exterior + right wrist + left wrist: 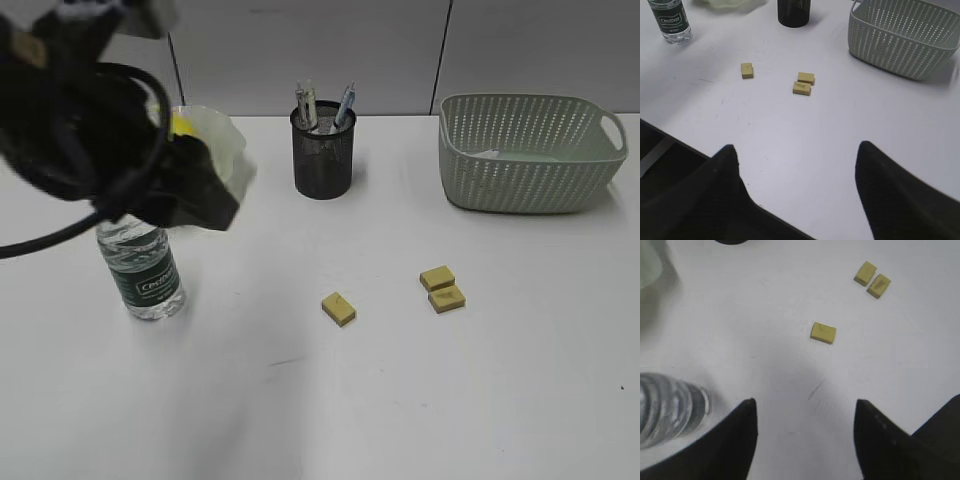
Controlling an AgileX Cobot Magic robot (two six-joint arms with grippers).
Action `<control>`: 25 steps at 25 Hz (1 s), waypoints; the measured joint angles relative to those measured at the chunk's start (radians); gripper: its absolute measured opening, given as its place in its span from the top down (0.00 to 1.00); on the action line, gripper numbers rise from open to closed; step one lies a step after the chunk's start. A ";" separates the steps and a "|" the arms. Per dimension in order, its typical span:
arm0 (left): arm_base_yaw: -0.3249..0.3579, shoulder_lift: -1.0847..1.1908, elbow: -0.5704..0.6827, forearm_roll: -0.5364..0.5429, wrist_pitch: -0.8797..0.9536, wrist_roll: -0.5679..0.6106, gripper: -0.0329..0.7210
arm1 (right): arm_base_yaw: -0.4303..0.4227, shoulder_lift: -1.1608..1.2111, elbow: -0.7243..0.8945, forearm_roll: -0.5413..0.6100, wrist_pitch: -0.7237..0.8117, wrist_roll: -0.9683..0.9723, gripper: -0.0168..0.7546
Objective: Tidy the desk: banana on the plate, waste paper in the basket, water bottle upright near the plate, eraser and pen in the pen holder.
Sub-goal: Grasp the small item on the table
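While the desk lies bare along its near edge, three yellow erasers sit on it in mid-field: a single eraser toward the centre, and a pair of erasers to its right, the two touching or very nearly so. None of them is in the pen holder.

On the left, the water bottle stands upright on the desk, its dark green label facing forward. Its upper part is hidden behind the left arm in the exterior view. The left gripper hangs just beside and above the bottle with its jaws spread apart and nothing between them; the bottle is released and free-standing. The right gripper hovers over the near desk with its jaws wide apart, empty, well clear of every object.

Farther back, the black mesh pen holder stands at centre with pens upright inside. Behind the bottle, the pale green wavy plate is largely masked by the arm; a patch of yellow in it is probably the banana. At far right stands the basket; something pale shows through its perforated wall, but whether that is the waste paper cannot be told.
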 joint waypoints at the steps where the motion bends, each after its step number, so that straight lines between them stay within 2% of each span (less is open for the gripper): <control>1: -0.015 0.043 -0.025 0.000 -0.002 0.000 0.34 | 0.000 0.000 0.000 0.000 0.000 0.000 0.24; 6: -0.071 0.229 -0.129 0.000 -0.053 0.006 0.32 | 0.000 -0.002 0.000 0.000 0.000 0.000 0.24; 11: -0.096 0.401 -0.256 0.019 -0.059 0.007 0.32 | 0.000 -0.002 0.000 0.000 0.000 0.000 0.24; 20: -0.101 0.669 -0.481 0.062 0.113 0.007 0.27 | 0.000 -0.002 0.000 0.000 0.000 0.000 0.24; 25: -0.127 0.778 -0.580 0.115 0.171 0.007 0.24 | 0.000 -0.002 0.000 0.000 0.000 0.001 0.24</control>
